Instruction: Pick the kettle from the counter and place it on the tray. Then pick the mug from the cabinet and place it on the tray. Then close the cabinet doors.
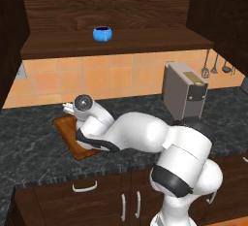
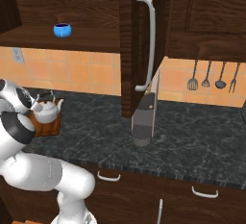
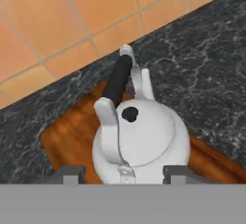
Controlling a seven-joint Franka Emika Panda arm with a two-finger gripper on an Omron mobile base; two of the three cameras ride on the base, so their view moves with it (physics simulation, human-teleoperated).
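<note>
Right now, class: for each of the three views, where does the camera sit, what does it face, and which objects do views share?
Left base view: behind-left, facing counter; arm covers tray.
Right base view: behind-right, facing open cabinet door; arm at left.
Hand view: on hand, looking down at kettle; gripper open.
Shared: mug in both base views; kettle and tray in the right base and hand views.

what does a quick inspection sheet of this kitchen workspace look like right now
surface: dark speckled counter, wooden tray lying on it
job's things: kettle standing upright on the tray; blue mug on the cabinet shelf; cabinet door standing open
clutter: grey coffee machine on the counter
grippers: gripper just above the kettle, jaws apart either side of it, not clamped
cables: nothing seen
surroundings: orange tiled wall, utensils hanging on it, drawers below the counter
</note>
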